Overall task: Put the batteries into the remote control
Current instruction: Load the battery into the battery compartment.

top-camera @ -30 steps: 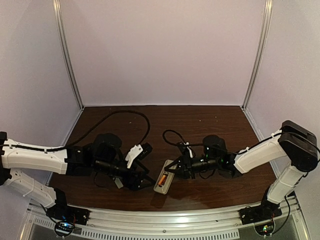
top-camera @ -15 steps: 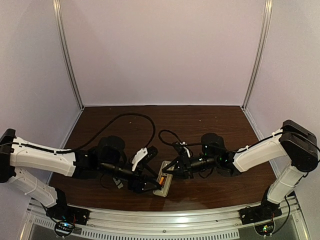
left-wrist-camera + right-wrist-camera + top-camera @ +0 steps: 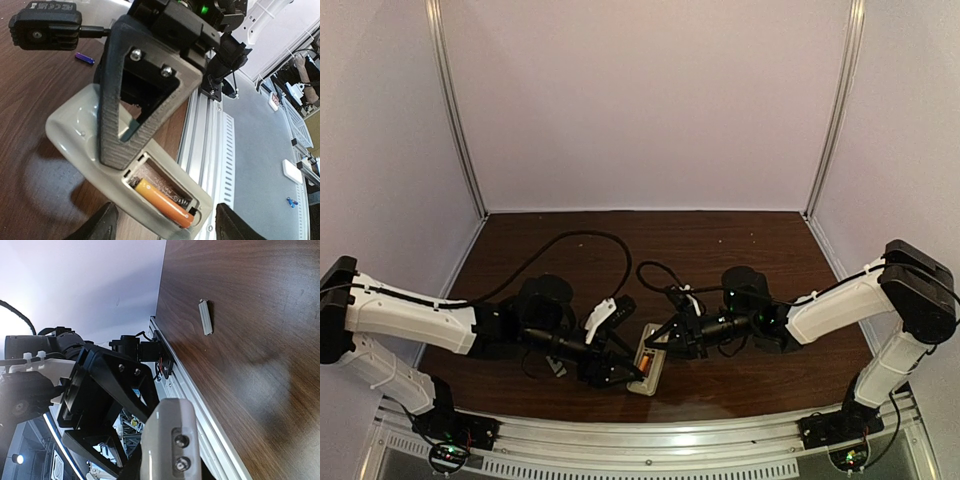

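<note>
Held above the dark wooden table (image 3: 720, 250) is the beige-grey remote control (image 3: 75, 135) back-up near its near edge, one orange cylindrical battery (image 3: 160, 202) seated in the bay. The right hand (image 3: 668, 338) grips the casing, holding it up; how far it is open I cannot tell. The left hand (image 3: 165, 225) straddles the bay end, spread wide and empty.

White shells along the left arm (image 3: 415, 318) and the right arm (image 3: 835, 305), black housings at the joints. Fat black cable (image 3: 575, 238) looping off the left one, a thinner loop (image 3: 653, 270) off the right. Small white bracket (image 3: 599, 318) near the left gripper (image 3: 626, 372). On the right gripper (image 3: 665, 338), black triangular open-frame fingers (image 3: 111, 120), ribbed texture, two silver screws (image 3: 134, 54) up top. Green light (image 3: 203, 9) glowing on the black body behind. Dark, blurred fingertips (image 3: 97, 225) for the left.
</note>
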You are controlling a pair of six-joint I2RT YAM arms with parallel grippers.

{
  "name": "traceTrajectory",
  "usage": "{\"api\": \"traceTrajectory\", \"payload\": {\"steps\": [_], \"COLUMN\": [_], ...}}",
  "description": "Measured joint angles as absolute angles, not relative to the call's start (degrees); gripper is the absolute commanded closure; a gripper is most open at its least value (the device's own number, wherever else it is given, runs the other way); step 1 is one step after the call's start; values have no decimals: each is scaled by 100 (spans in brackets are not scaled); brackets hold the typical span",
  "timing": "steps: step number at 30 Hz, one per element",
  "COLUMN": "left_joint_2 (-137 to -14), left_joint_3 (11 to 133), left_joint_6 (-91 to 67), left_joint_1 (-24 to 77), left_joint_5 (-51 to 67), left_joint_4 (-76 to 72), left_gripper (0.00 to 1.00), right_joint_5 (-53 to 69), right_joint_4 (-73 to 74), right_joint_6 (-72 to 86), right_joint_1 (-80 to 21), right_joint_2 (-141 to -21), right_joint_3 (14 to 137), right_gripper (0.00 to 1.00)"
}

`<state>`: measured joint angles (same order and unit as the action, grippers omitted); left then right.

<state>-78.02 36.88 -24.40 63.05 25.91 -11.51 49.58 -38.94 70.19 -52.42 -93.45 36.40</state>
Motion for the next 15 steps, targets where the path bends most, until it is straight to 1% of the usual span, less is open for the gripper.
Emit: {"api": "traceTrajectory", "payload": {"steps": [6, 15], "left_joint_2": [-7784, -7800], "left_joint_3": [3531, 3518], "left_joint_6": [-2502, -2545], "left_joint_1": [6305, 6305], "left_joint_5": [2556, 2637], "left_joint_4": [-1153, -1243], "left_gripper": [28, 34], "right_joint_5": [4969, 4971], "right_joint_4": [-3920, -3922], "right_joint_6": [7019, 7019], "right_joint_1": [-5245, -5249], "right_joint_2": [-9343, -9343], "right_joint_3": [3640, 3640], "right_gripper": [100, 100]}}
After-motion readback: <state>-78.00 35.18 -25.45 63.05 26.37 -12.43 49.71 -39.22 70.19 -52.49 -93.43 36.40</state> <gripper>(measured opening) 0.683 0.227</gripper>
